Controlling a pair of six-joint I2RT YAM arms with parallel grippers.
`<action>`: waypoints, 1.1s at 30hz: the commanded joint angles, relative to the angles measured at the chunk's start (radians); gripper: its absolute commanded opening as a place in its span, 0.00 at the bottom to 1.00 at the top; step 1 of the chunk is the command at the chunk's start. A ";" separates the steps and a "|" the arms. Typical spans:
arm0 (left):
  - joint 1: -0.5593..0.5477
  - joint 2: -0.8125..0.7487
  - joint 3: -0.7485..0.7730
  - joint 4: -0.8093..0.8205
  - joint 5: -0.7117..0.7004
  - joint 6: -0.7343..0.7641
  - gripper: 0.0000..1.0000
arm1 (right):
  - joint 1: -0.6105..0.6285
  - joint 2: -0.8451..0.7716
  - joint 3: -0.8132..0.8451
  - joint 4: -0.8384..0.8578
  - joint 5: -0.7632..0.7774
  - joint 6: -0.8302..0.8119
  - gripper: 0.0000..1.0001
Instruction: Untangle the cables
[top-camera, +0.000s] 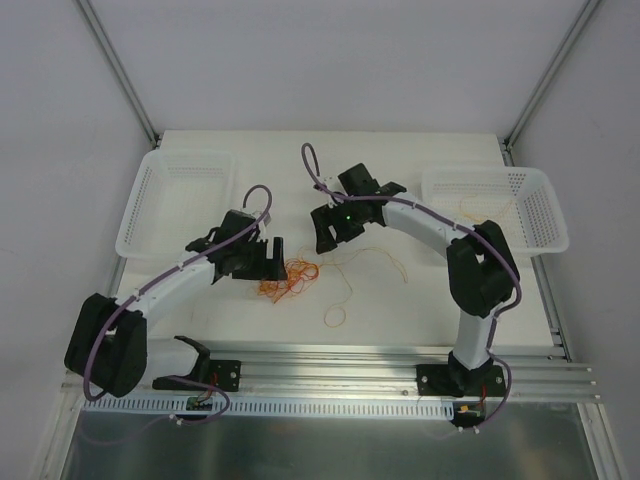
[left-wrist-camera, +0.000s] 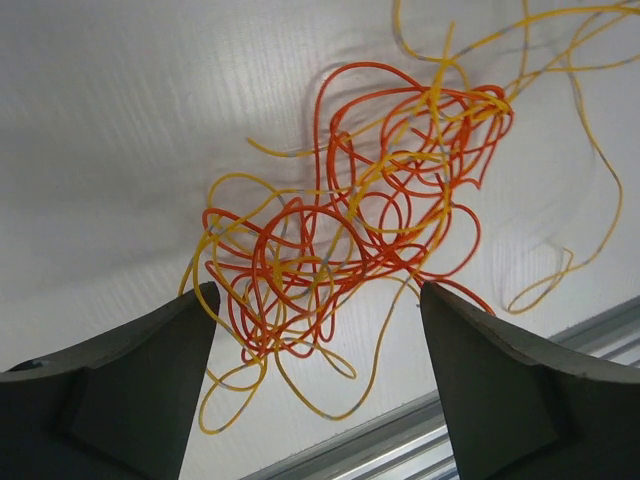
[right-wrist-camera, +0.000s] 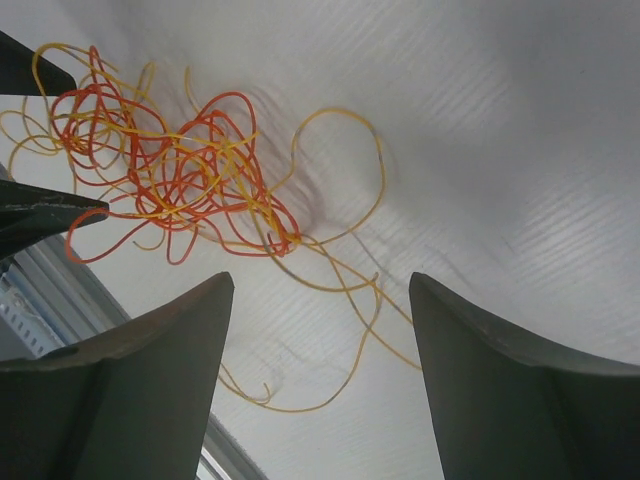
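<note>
left claw (left-wrist-camera: 317, 290) and right claw (right-wrist-camera: 320, 280) hang wide open above the thin red-orange and yellow thread-like cables (top-camera: 290, 277), knotted mid-frame on the white tabletop (top-camera: 400, 310); approach step, next likely pinching one and drawing it clear.

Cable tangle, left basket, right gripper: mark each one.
cable tangle (top-camera: 290, 277), top external view, centre of the red-orange knot.
left basket (top-camera: 137, 205), top external view, its left mesh wall.
right gripper (right-wrist-camera: 320, 285), right wrist view, midway between its open fingertips.

From high behind, the top view looks down; both wrist views face the same cables (left-wrist-camera: 350, 230) closely.
</note>
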 joint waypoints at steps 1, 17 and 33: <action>-0.017 0.076 0.034 0.009 -0.054 -0.083 0.79 | 0.009 0.058 0.041 0.060 -0.069 -0.025 0.74; -0.026 0.238 -0.040 0.084 -0.139 -0.218 0.00 | -0.013 -0.128 0.021 0.052 -0.195 0.047 0.01; -0.019 0.190 -0.069 0.079 -0.179 -0.260 0.00 | -0.458 -0.762 0.125 -0.142 -0.229 0.151 0.01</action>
